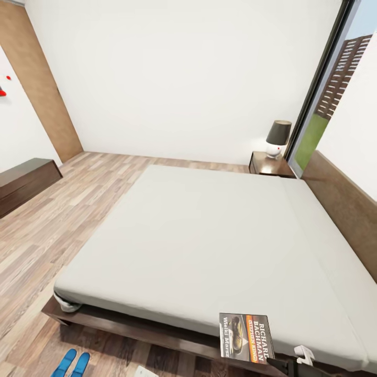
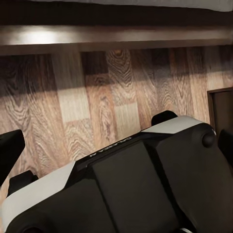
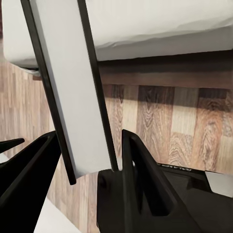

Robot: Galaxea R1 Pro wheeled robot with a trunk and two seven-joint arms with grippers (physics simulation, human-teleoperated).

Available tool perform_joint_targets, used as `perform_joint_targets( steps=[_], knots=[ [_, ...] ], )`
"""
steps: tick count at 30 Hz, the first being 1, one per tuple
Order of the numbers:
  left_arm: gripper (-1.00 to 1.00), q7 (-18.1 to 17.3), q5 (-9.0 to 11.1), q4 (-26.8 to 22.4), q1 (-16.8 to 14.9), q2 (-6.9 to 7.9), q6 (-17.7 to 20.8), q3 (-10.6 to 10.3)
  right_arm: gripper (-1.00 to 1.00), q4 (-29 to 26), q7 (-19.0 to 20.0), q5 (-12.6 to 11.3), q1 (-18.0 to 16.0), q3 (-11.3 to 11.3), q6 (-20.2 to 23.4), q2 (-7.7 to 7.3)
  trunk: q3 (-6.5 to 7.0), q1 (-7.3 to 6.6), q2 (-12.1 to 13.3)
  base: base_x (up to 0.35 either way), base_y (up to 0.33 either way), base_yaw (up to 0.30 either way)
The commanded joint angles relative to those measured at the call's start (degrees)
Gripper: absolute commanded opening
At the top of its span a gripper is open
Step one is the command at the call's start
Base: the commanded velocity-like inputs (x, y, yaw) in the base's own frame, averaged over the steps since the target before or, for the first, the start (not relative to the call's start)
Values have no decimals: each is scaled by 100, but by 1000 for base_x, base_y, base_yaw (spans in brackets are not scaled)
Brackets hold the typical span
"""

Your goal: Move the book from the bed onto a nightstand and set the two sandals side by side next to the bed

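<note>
The book, a thick paperback with an orange band, is at the near edge of the bed, overhanging the frame. My right gripper holds it by its lower right corner. The right wrist view shows the book edge-on, white pages between dark covers, with my right gripper shut on it. Two blue sandals lie side by side on the floor by the bed's near left corner. The nightstand stands at the far side of the bed, by the headboard. My left gripper hangs open over the floor, nothing between its fingers.
A lamp stands on the nightstand. A long low dark cabinet runs along the left wall. The headboard lines the right side. Wood floor stretches left of the bed. A tall window is beyond the nightstand.
</note>
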Motion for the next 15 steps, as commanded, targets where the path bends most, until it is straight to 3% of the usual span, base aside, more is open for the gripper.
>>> perform_joint_targets(
  steps=[1,15],
  knots=[
    [100,-8,45,6,-6,1,-19,-32,-100,-2,13,-55,-3,26,60,-3,-1,3,-10,0,0,0],
    [100,-4,45,6,-6,7,-17,-32,-100,-2,13,-55,-3,26,60,-3,128,3,-10,0,0,0]
  ],
)
